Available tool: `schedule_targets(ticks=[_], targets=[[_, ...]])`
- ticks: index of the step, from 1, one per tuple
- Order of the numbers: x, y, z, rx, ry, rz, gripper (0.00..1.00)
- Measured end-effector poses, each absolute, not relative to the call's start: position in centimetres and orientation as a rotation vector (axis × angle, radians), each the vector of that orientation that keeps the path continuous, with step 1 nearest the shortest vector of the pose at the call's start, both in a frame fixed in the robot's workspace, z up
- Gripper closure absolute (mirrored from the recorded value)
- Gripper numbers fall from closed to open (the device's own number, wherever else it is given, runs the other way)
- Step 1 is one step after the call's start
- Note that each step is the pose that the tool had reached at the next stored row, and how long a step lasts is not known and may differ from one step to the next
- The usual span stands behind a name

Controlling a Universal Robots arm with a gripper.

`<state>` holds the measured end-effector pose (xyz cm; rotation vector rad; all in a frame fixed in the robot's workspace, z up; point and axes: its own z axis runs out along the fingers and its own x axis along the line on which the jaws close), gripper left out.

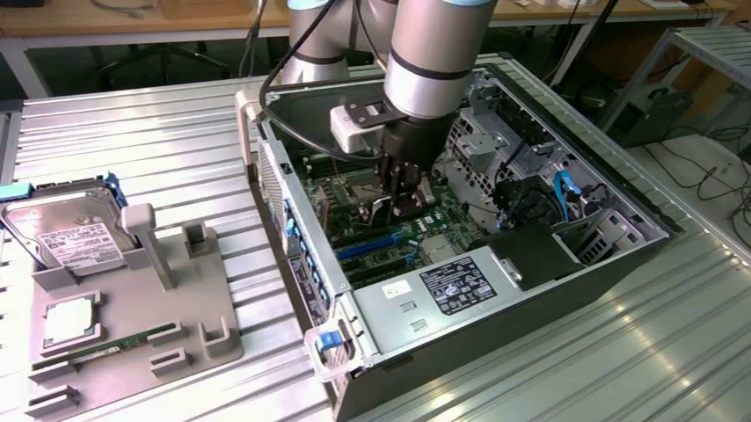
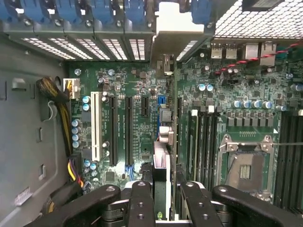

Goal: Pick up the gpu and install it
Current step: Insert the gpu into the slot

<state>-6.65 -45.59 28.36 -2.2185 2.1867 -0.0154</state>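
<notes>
Hand (image 1: pixel 403 195) is down inside the open computer case (image 1: pixel 586 264), its fingers (image 2: pixel 142 203) pinched narrow on the gpu (image 2: pixel 162 163), one each side of the thin card. The gpu stands on edge in that grip, running straight out from the hand, with its silvery bracket (image 2: pixel 176 28) at the far end against the case's rear wall. Right beneath the hand lies the green motherboard (image 2: pixel 142 80). The card's lower edge is close over the board, though I cannot tell if it is seated in a slot. Just beside the card on one flank run long black expansion slots (image 2: pixel 128 130) and a white slot (image 2: pixel 96 125); on the other flank sits the CPU socket (image 2: pixel 246 165). Outside the case, well apart from the hand toward the exterior view's left, a grey holder tray (image 1: pixel 176 347) rests on the ribbed metal worktop (image 1: pixel 141 132). A silver hard drive (image 1: pixel 65 233) stands propped in it and a slim green RAM stick (image 1: pixel 100 352) stands on edge nearer its front.
</notes>
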Motion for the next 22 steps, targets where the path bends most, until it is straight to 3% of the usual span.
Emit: schedule_targets(ticks=[22], targets=[[-7.4, -46.1, 26.4, -2.204, 2.202, -0.015, 0.73]])
